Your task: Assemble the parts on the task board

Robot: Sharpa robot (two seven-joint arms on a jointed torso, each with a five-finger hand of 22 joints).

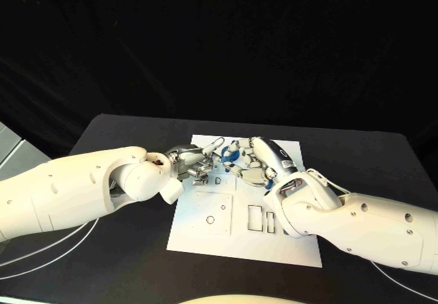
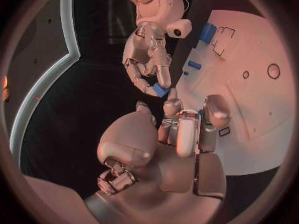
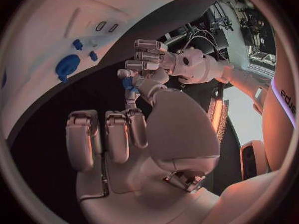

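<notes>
Both hands meet over the task board [image 1: 242,244] toward its 12 o'clock edge, the right hand [image 1: 253,163] pinching a blue part [image 2: 161,90] at its fingertips and the left hand [image 1: 189,163] touching it with curled fingers, likely for a handover or regrip before insertion.

You get very little to read here. In the right wrist view, a pale panel [image 3: 285,104] at the rim of the circle carries dark lettering that looks like "ede", though it is cut off by the edge and you may be seeing only part of a longer word. The white board [image 1: 239,240] on the counter [image 1: 119,136] bears only outlined shapes, circles and rectangles, with no letters or numbers you can make out. Nothing legible stands on the arms.
</notes>
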